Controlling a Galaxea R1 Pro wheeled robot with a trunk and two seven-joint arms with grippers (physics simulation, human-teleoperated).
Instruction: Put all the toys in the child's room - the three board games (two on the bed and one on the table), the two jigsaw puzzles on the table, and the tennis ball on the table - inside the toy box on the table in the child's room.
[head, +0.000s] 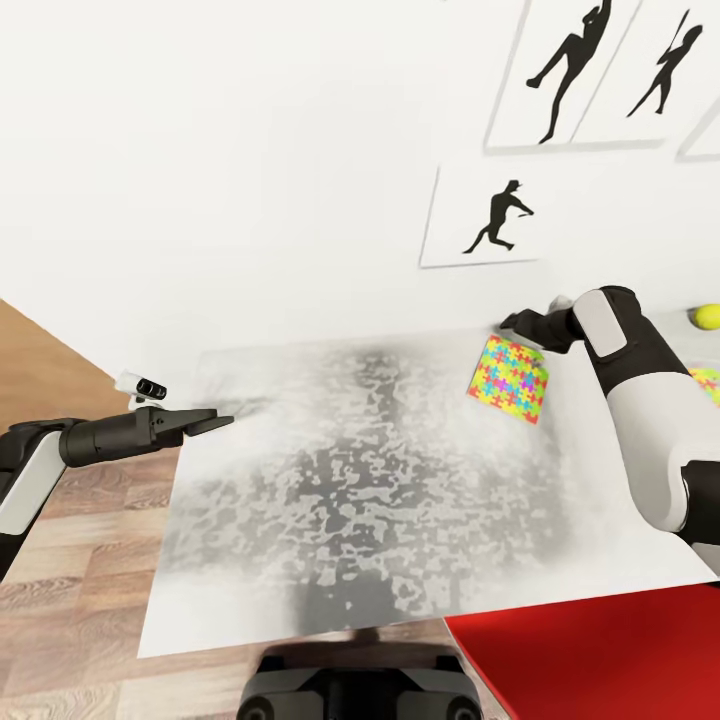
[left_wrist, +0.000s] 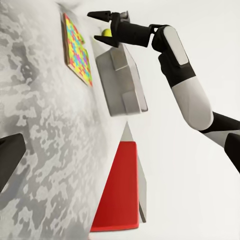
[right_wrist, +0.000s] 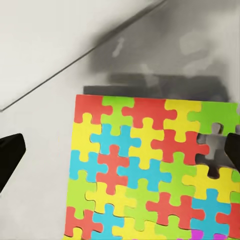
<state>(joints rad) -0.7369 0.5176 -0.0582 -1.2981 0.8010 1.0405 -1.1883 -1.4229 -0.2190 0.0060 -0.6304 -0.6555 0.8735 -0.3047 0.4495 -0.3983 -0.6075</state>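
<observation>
A jigsaw puzzle (head: 510, 378) (left_wrist: 77, 47) (right_wrist: 150, 170) lies flat on the table (head: 380, 500) near its far edge. My right gripper (head: 510, 322) (left_wrist: 100, 25) (right_wrist: 120, 155) hangs open just above the puzzle's far side, one finger on either side and nothing held. Beyond my right arm lies a corner of a second jigsaw puzzle (head: 706, 383), with the tennis ball (head: 707, 317) (left_wrist: 106, 33) past it. The grey toy box (left_wrist: 122, 82) stands on the table past the first puzzle. My left gripper (head: 215, 422) is open and empty over the table's left edge. The board games and the bed are out of view.
A red flat-topped object (head: 600, 650) (left_wrist: 120, 190) sits low beside the table's near right corner. The white wall with silhouette posters (head: 490, 215) runs right behind the table. Wooden floor (head: 70, 560) lies to the left.
</observation>
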